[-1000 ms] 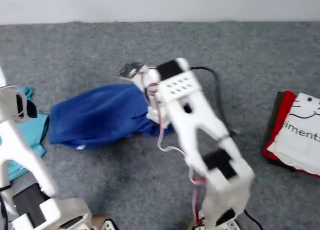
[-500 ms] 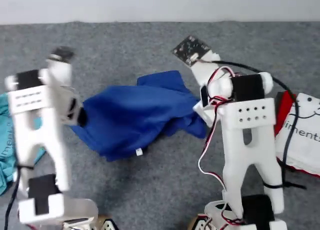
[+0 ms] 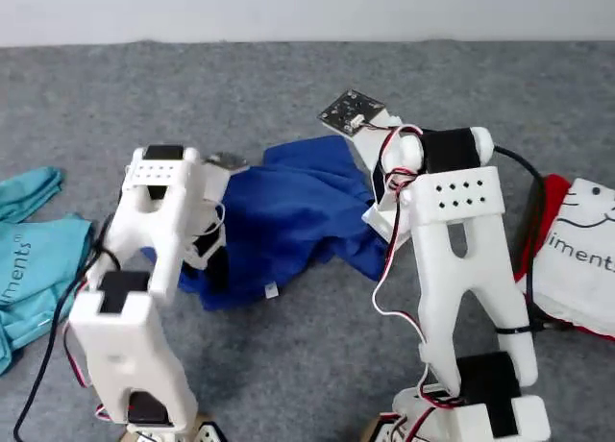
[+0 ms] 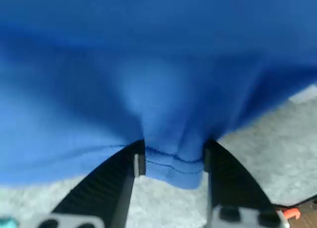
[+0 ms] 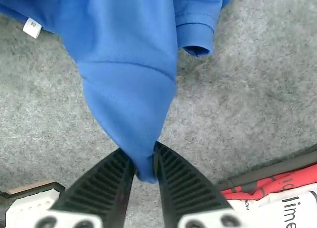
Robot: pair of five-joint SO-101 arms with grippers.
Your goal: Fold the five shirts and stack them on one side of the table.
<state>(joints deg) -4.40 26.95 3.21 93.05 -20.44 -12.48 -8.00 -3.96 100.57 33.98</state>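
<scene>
A crumpled blue shirt (image 3: 288, 211) lies mid-table between both arms. My right gripper (image 5: 143, 161) is shut on a pinched corner of the blue shirt (image 5: 129, 84), whose sleeve cuff (image 5: 198, 37) and white tag (image 5: 32, 28) rest on the grey cloth. My left gripper (image 4: 173, 156) is shut on a thick bunch of the shirt's hem (image 4: 173, 173) at its other side. In the high view the left arm (image 3: 159, 231) stands over the shirt's left edge and the right arm (image 3: 447, 202) over its right edge.
A teal shirt (image 3: 29, 259) lies unfolded at the left edge. A stack with a folded white shirt (image 3: 577, 259) on top of red (image 3: 543, 221) and dark ones sits at the right edge. The table (image 3: 288, 365) is covered in grey felt.
The left arm swung in from the far left onto the blue shirt's left side. The right arm moved right, dragging the shirt with it and bunching it up.
</scene>
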